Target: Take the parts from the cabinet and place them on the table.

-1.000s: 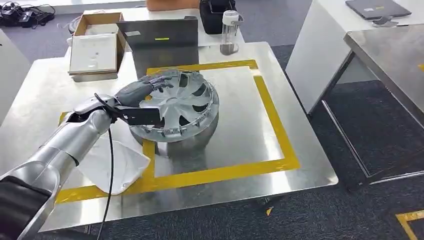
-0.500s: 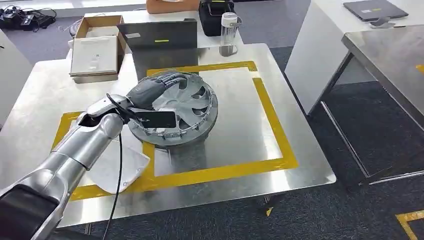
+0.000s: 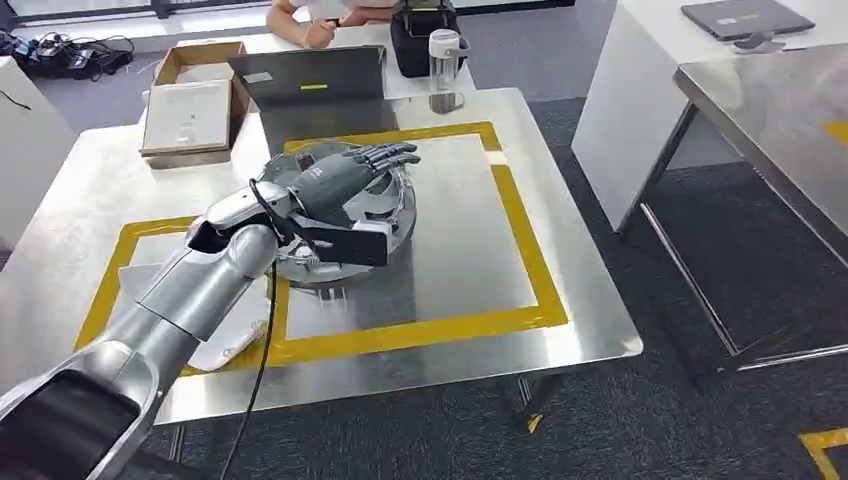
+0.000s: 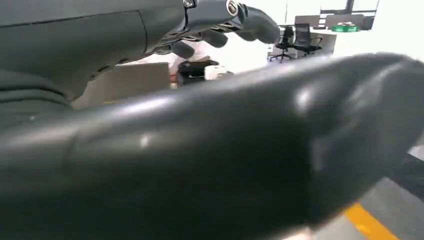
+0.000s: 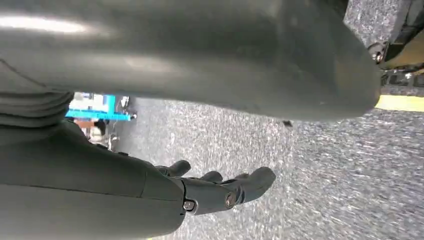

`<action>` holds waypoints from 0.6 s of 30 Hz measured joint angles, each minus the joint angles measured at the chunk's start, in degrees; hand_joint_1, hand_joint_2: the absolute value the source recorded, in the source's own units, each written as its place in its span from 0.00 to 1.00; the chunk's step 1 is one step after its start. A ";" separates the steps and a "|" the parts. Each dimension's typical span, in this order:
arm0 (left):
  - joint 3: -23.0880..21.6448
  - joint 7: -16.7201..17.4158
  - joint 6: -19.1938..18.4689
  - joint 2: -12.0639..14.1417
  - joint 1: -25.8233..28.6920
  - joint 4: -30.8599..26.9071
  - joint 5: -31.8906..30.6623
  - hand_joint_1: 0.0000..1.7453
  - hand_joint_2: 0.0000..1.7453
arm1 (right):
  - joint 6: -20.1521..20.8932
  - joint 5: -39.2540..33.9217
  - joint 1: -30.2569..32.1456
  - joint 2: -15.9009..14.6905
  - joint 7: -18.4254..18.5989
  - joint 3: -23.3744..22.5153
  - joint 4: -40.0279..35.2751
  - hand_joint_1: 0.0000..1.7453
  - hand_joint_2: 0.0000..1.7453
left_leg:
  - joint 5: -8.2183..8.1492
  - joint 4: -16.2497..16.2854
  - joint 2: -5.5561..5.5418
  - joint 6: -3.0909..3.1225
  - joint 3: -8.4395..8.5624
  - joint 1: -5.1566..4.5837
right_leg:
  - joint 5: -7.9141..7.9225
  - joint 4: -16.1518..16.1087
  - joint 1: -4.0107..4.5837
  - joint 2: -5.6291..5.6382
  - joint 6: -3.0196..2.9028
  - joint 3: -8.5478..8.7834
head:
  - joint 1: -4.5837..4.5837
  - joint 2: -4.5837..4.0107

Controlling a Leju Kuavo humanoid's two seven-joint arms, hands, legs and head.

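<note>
Hubcap [image 3: 385, 215], one, on table [image 3: 470, 250], left hand [image 3: 345, 175] spread above, right hand [image 5: 200, 192] empty

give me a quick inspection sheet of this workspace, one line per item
surface: steel table with a square of yellow tape.
job's things: silver wheel cover lies on the table, across the tape square's left side.
clutter: white plastic piece under the arm; open cardboard box, dark panel, clear bottle and black bag at the far edge.
hands: left hand over the wheel cover, fingers out straight, grip unclear; right hand hangs over carpet, holding nothing.
cables: black cable hangs along the left arm.
surroundings: a person's arm behind the table; second steel table to the right; grey carpet.
</note>
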 joint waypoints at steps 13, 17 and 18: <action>-0.57 -0.35 0.20 -1.01 -1.98 0.68 0.44 0.00 0.00 | 0.02 0.20 0.12 0.13 -0.02 -0.11 0.00 0.00 0.00 | -5.58 -0.51 -0.05 3.57 7.59 -2.70 | 6.76 -0.68 1.79 -0.27 0.33 -5.47 | -0.20 0.00; -0.81 -0.74 0.57 -2.06 -2.47 1.42 0.57 0.00 0.00 | 0.00 0.00 0.24 0.13 -0.15 -0.22 0.00 0.00 0.00 | -2.34 -1.28 0.38 5.12 5.09 -2.11 | -1.66 5.85 1.45 -0.14 1.77 -8.21 | 0.02 0.00; -0.83 -0.83 0.68 -2.32 -2.57 1.66 0.63 0.00 0.00 | -0.02 0.00 0.22 0.13 -0.17 -0.24 0.00 0.00 0.00 | -1.61 -1.20 0.39 5.19 4.12 -2.12 | -4.80 10.52 1.39 -0.15 2.02 -9.29 | 0.00 0.00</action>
